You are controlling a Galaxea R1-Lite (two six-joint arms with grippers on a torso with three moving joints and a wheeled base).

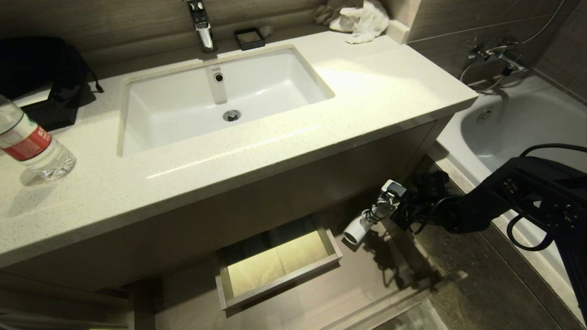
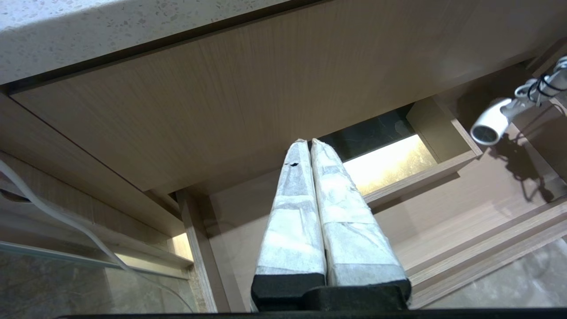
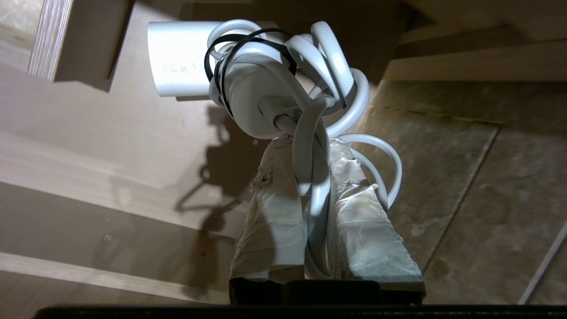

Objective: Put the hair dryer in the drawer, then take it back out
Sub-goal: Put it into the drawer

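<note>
The small white hair dryer (image 1: 360, 228) hangs in the air over the right part of the open drawer (image 1: 367, 286), nozzle pointing down and left. My right gripper (image 1: 395, 200) is shut on its bundled white cord (image 3: 310, 177), which runs between the two wrapped fingers (image 3: 274, 208); the dryer's body (image 3: 186, 57) dangles beyond the fingertips. The drawer is wide and shallow, with a boxed rectangular cutout (image 1: 279, 261) in it. In the left wrist view the hair dryer (image 2: 489, 126) shows above the drawer floor (image 2: 465, 221). My left gripper (image 2: 308, 141) is shut and empty, parked low in front of the cabinet.
Above the drawer lies a pale stone counter (image 1: 376, 91) with a white sink (image 1: 293, 78) and a faucet (image 1: 202, 25). A water bottle (image 1: 32, 146) and a black bag (image 1: 41, 68) stand at its left, a white cloth (image 1: 362, 20) at the back. A bathtub (image 1: 527, 123) lies to the right.
</note>
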